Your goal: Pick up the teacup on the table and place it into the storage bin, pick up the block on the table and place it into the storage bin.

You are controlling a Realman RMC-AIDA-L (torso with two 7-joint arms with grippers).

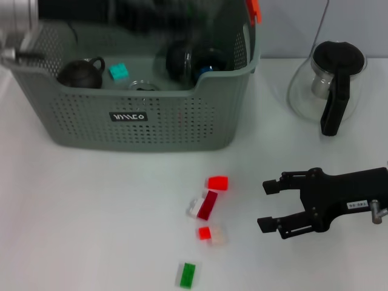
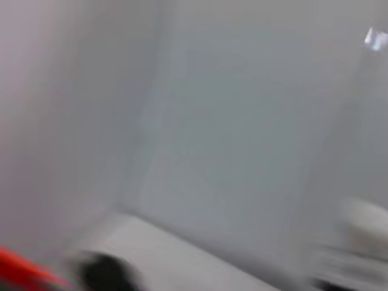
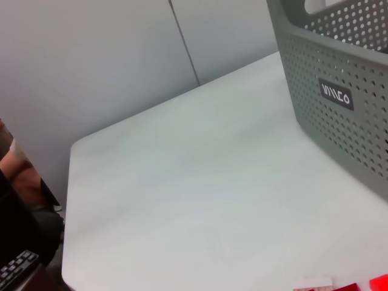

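Note:
The grey perforated storage bin (image 1: 182, 124) stands at the table's back left, and its labelled wall (image 3: 339, 91) also shows in the right wrist view. Inside lie a dark round vessel with a loop handle (image 1: 82, 73), a teal block (image 1: 119, 71), a clear glass rim (image 1: 143, 86) and dark blurred shapes (image 1: 182, 60). I cannot tell which is the teacup. My left arm (image 1: 121, 12) is a dark blur above the bin. Several blocks lie on the table: red (image 1: 217, 182), dark red with clear (image 1: 203, 206), red with white (image 1: 211, 233), green (image 1: 187, 274). To their right, my right gripper (image 1: 264, 205) stands open and holds nothing.
A glass pot with a black lid and handle (image 1: 330, 85) stands at the back right. An orange handle clip (image 1: 254, 9) sits on the bin's far right rim. The left wrist view is blurred, showing pale walls and an orange streak (image 2: 18, 267).

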